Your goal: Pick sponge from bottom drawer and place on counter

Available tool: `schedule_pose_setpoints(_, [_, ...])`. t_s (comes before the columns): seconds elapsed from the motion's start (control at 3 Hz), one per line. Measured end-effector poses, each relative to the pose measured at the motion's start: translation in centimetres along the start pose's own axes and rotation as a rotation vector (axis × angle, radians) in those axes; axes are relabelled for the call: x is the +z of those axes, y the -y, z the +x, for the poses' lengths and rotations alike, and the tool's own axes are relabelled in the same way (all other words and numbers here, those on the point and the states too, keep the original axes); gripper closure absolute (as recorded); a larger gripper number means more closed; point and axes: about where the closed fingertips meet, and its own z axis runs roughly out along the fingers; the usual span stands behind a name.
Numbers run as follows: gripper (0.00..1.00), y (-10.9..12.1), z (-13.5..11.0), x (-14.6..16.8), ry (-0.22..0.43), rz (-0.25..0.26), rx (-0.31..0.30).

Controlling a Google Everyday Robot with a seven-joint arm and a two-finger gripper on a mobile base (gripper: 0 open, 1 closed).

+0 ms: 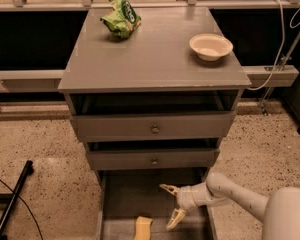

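Observation:
The pale-yellow sponge (143,228) lies on the floor of the open bottom drawer (125,196), near the lower edge of the view, partly cut off. My gripper (171,204) hangs over the drawer floor, just right of and slightly above the sponge, not touching it. Its two tan fingers (168,188) are spread open and hold nothing. The counter (155,54) is the grey top of the cabinet, far above the gripper.
A green snack bag (121,18) lies at the counter's back left and a white bowl (210,46) at its right. The two upper drawers (153,128) stand slightly pulled out above the gripper. A black bar (12,201) lies on the speckled floor at left.

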Motion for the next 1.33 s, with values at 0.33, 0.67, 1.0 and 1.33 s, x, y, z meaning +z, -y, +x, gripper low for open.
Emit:
schedule_pose_setpoints(0.33, [0.00,0.4,2.1,2.8,-0.023,-0.008,0.056])
schedule_pose_setpoints(0.67, [0.00,0.8,6.3,6.2,-0.088,-0.017,0.109])
schedule_pose_setpoints(1.0, [0.00,0.3,8.9,9.0,-0.115,-0.041,0.122])
schedule_pose_setpoints(1.33, [0.00,-0.3,10.8,11.1,-0.116,-0.073,0.130])
